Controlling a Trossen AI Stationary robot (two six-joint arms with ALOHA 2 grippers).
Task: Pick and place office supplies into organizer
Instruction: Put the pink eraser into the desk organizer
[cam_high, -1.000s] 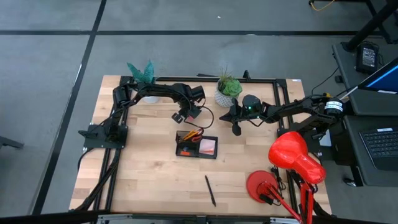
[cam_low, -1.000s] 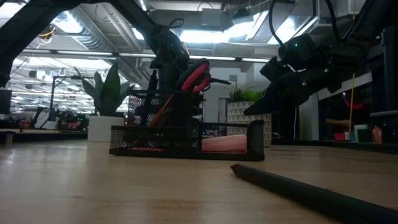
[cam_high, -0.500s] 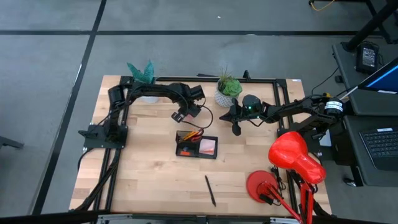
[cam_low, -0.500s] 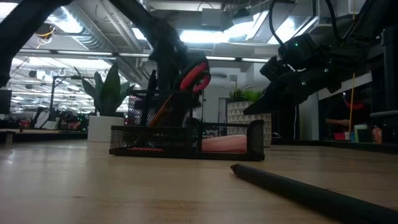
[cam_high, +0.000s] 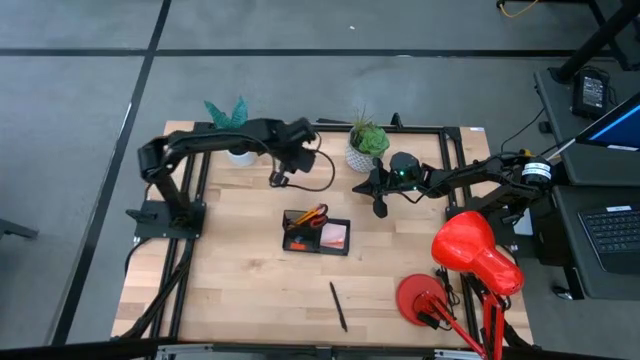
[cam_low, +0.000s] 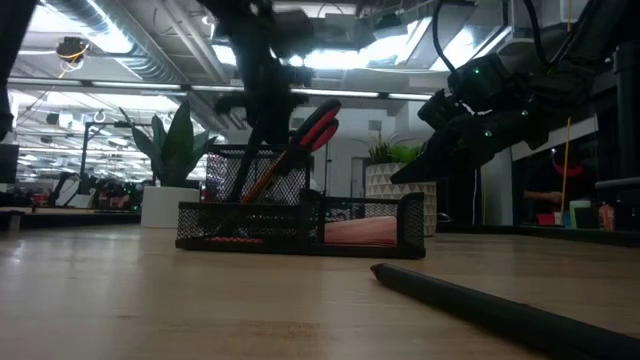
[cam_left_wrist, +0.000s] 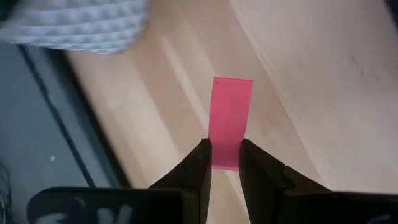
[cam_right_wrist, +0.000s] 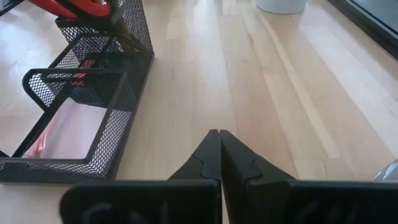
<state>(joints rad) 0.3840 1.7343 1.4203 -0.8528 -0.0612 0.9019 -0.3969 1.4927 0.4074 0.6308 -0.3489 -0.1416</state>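
Left gripper (cam_left_wrist: 225, 163) pinches pink eraser (cam_left_wrist: 230, 118) above table (cam_left_wrist: 323, 93). Right gripper (cam_right_wrist: 219, 149) pressed together near organizer (cam_right_wrist: 118, 134).

No lettering, label, brand, number or sign can be read anywhere from where I stand; nothing legible on the table, on the arms, or in the room behind.

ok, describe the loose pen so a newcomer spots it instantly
Start at the black mesh organizer mid-table. Go toward the table's near edge, beside the red lamp base: the dark slim pen lies alone on bare wood, the only supply lying on the table outside the organizer.
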